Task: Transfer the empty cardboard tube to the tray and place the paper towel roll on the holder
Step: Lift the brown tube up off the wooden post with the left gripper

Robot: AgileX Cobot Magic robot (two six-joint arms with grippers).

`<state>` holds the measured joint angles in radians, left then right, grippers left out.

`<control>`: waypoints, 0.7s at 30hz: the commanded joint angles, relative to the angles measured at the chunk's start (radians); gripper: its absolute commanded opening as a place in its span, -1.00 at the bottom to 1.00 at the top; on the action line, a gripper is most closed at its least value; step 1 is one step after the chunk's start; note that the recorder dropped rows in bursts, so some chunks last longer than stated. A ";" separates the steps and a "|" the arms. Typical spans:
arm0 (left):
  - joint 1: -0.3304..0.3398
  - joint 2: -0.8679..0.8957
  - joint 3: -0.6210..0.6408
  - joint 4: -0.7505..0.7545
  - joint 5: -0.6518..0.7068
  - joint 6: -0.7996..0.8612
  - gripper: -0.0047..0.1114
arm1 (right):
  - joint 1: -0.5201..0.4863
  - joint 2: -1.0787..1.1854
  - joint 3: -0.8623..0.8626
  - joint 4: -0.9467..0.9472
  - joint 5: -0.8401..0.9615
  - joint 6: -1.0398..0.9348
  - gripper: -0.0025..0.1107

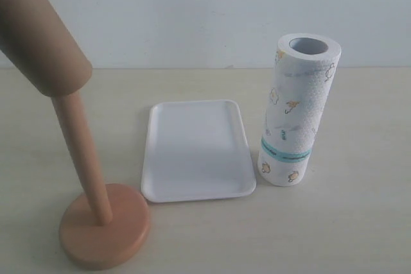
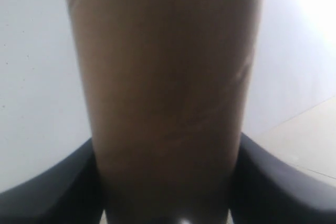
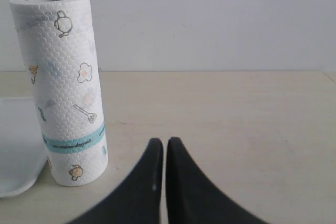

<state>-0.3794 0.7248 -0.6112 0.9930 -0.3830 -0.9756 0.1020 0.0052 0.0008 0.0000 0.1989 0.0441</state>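
Observation:
The empty cardboard tube (image 1: 38,36) hangs tilted at the upper left of the exterior view. Its lower end hides the tip of the holder's dowel (image 1: 80,152), which leans on its round base (image 1: 106,232). In the left wrist view my left gripper (image 2: 168,179) is shut on the tube (image 2: 165,61), with a black finger on each side. The white tray (image 1: 196,149) lies flat between holder and paper towel roll (image 1: 297,110), which stands upright. My right gripper (image 3: 166,142) is shut on nothing, well above the table beside the roll (image 3: 65,87). Neither gripper shows in the exterior view.
The pale wooden table (image 1: 359,222) runs back to a white wall (image 1: 192,11). A corner of the tray (image 3: 16,145) shows next to the roll in the right wrist view.

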 commanded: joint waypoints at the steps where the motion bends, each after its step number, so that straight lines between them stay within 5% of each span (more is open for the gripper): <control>1: -0.003 -0.011 -0.043 0.021 0.041 -0.022 -0.85 | -0.003 -0.005 -0.001 -0.006 -0.008 0.000 -0.91; 21: -0.003 0.000 -0.258 0.028 0.065 -0.053 -0.85 | -0.003 -0.005 -0.001 -0.006 -0.008 0.000 -0.91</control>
<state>-0.3794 0.7131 -0.8411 1.0214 -0.3035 -1.0095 0.1020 0.0052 0.0008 0.0000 0.1989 0.0441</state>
